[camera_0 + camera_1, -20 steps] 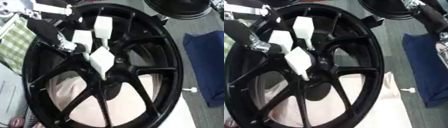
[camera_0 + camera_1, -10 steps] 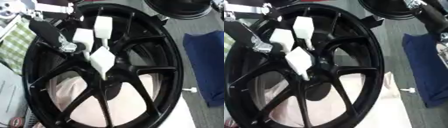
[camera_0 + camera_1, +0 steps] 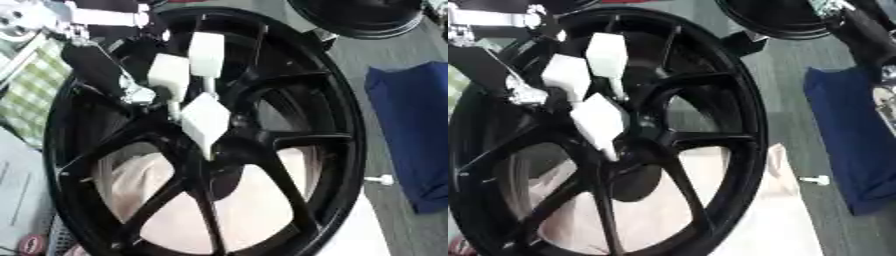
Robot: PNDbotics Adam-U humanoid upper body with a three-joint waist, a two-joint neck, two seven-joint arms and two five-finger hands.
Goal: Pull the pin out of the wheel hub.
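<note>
A big black spoked wheel (image 3: 337, 125) lies flat and fills most of both views. Its hub (image 3: 223, 160) sits at the centre. Three white block-headed pins stand in it. My left hand (image 3: 131, 92) reaches in from the upper left, black. The pin heads are spread above the spokes, and the lowest pin stands in the hub. My right arm (image 3: 868, 30) enters at the upper right of the right eye view. Its hand (image 3: 883, 95) is mostly cut off by the edge.
A small white pin-shaped thing (image 3: 381, 179) lies right of the wheel. A blue cloth (image 3: 416, 135) is at the right, a second black round thing (image 3: 363, 17) at the top right, a green checked cloth (image 3: 31, 95) at the left. Beige sheeting (image 3: 175, 220) lies under the wheel.
</note>
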